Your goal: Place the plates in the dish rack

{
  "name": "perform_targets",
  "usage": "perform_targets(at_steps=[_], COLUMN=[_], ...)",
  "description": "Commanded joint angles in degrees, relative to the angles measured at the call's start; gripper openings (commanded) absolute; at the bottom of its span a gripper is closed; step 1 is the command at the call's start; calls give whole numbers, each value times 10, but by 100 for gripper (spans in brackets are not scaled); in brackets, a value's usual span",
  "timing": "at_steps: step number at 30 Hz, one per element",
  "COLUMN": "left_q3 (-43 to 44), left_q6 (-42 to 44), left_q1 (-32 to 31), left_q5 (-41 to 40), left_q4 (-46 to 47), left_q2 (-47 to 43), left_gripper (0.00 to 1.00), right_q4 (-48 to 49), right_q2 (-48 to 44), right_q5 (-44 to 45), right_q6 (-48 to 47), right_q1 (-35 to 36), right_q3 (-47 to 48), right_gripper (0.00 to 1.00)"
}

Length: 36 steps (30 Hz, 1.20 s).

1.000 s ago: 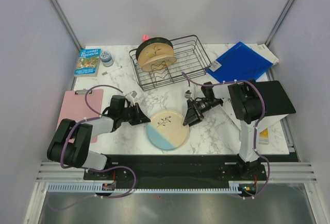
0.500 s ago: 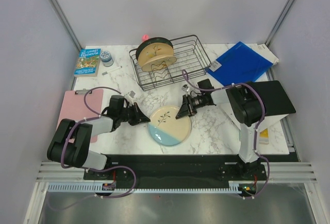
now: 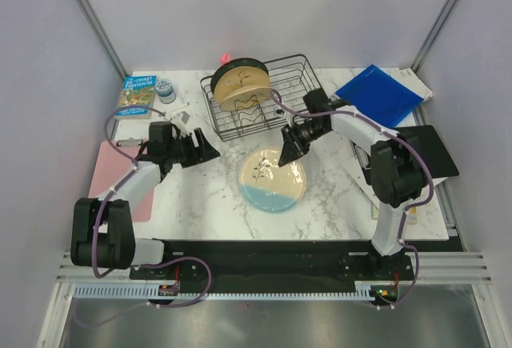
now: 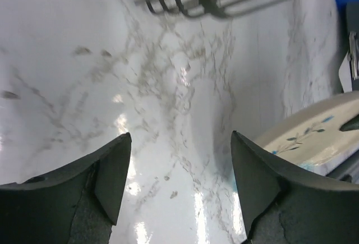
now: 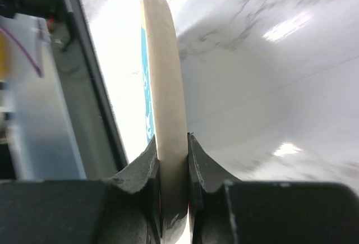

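One cream-and-blue plate was pinched at its far rim in the right claw, blue half toward the near edge, sprig half toward the dish rack. Bare worktop lay between plate and rack. The left claw gaped wide, holding nothing, well left of the plate. Tan plates stood on edge at the rack's left end.
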Motion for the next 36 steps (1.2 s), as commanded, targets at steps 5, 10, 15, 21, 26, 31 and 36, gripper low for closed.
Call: perform_targets(at_steps=[5,10,15,21,26,31,36], left_q3=[15,-8,0,-7,-22,-40,-40], left_q6=[99,66,79,70,64,54,51], left_q1=[112,163,174,178,177,177,181], left_q5=[-19,-3,-14,-20,-11,-6,-4], left_q4=[-33,-13,-15,12,19,30,37], left_q2=[-105,-116,-105,-102,-104,-103,-96], left_gripper=[86,100,100,100,100,100,100], right_q4=[-250,-182,-29,39,77,82,81], right_q2=[-41,-14,-54,-55,-38,-21,-3], right_q5=[105,178,234,249,257,257,253], right_q6=[-259,-351,-453,-521,-540,-558,-576], right_q1=[6,39,70,78,79,81,84], right_q3=[389,525,466,420,423,425,428], right_gripper=[0,0,0,0,0,0,0])
